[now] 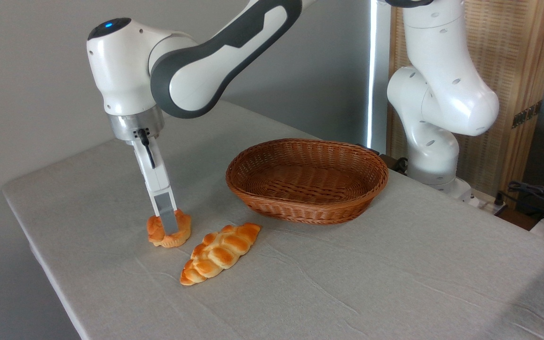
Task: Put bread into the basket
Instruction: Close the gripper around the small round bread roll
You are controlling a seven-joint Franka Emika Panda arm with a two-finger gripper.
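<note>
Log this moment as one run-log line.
phase: grasp approach | gripper: down on bun, closure unclear | basket: empty | loaf: untouched

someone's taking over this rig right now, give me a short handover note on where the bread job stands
Claw: down on the bread, seen edge-on, so whether it has closed cannot be told.
Bread: on the table, left of the braided loaf, not lifted.
Basket: empty, further back and to the right.
Done: claw brought down to the bread.
Left: close the grip if still open, lift, carry right to the basket, release inside.
</note>
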